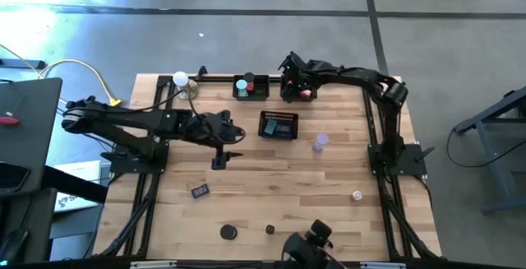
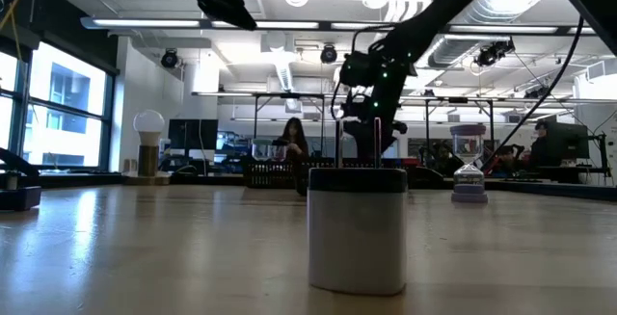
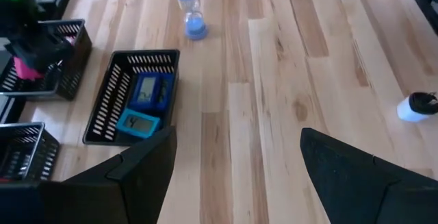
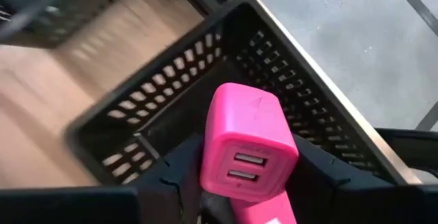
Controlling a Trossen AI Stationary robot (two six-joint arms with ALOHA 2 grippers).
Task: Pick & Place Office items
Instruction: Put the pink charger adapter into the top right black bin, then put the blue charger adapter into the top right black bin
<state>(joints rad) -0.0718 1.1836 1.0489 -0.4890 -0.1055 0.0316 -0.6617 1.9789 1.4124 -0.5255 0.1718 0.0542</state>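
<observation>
We are reaching our right arm along the table's far edge, its right gripper [image 1: 301, 88] hanging near the far middle with the fingers closing on a pink block [image 4: 248, 146] between them. We are stretching our left arm in from the left side, holding the left gripper [image 1: 220, 159] over the middle of the table, its fingers [image 3: 137, 172] standing wide apart and gripping nothing.

Lab: ceiling ducts [image 2: 289, 65], monitors [image 2: 193, 134], workbenches.
</observation>
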